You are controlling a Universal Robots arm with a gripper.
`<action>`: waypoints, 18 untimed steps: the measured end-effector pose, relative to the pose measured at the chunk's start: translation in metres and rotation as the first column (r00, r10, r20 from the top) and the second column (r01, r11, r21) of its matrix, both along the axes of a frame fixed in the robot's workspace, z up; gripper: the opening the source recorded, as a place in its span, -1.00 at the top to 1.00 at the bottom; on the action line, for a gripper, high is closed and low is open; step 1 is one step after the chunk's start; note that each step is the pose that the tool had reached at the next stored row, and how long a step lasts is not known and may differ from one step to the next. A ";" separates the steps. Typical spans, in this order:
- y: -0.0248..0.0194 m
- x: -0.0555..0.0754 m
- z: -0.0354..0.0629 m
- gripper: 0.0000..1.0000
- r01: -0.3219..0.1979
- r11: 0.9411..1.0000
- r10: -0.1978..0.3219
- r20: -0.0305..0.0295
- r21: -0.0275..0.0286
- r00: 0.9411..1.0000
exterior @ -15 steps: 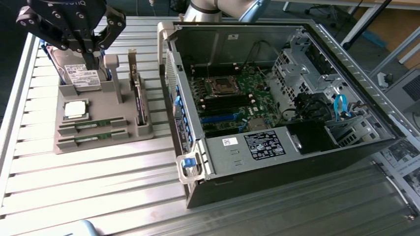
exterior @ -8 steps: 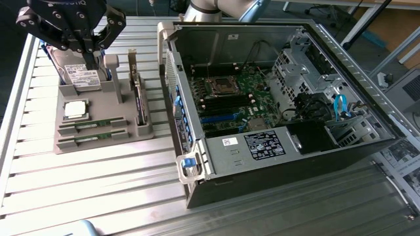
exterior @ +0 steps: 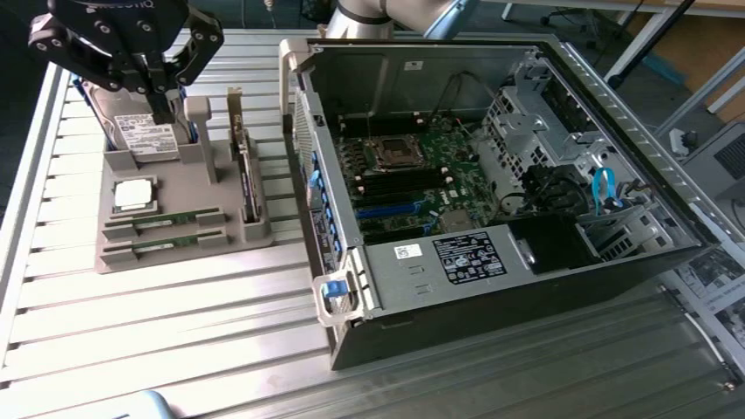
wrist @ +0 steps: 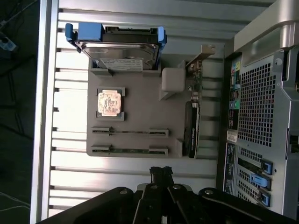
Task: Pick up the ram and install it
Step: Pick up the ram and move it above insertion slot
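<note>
Ram [exterior: 163, 217] lies as two thin green sticks, each seated edge-up in its own slot of a matte grey holder [exterior: 187, 188], beneath the gripper [exterior: 160, 109] and well apart from it. The black gripper hangs fingers-down near the labelled silver drive [exterior: 146, 135], its fingers pressed together on nothing. The wrist view looks down on both sticks [wrist: 130, 133]; the exterior view looks into the open metal case [exterior: 385, 65], showing its motherboard [exterior: 431, 166].
</note>
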State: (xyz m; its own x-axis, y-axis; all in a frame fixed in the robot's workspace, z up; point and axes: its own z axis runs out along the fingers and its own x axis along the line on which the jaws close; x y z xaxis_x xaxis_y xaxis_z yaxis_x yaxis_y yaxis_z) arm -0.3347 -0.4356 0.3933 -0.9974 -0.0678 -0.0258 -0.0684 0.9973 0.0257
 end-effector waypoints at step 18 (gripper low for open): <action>0.0000 0.000 -0.0001 0.80 -0.125 0.992 0.125 -0.002 -0.019 0.992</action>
State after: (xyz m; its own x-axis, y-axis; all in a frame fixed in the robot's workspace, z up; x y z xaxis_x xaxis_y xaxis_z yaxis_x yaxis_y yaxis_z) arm -0.3347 -0.4356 0.3932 -0.9810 -0.1927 -0.0229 -0.1929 0.9812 0.0069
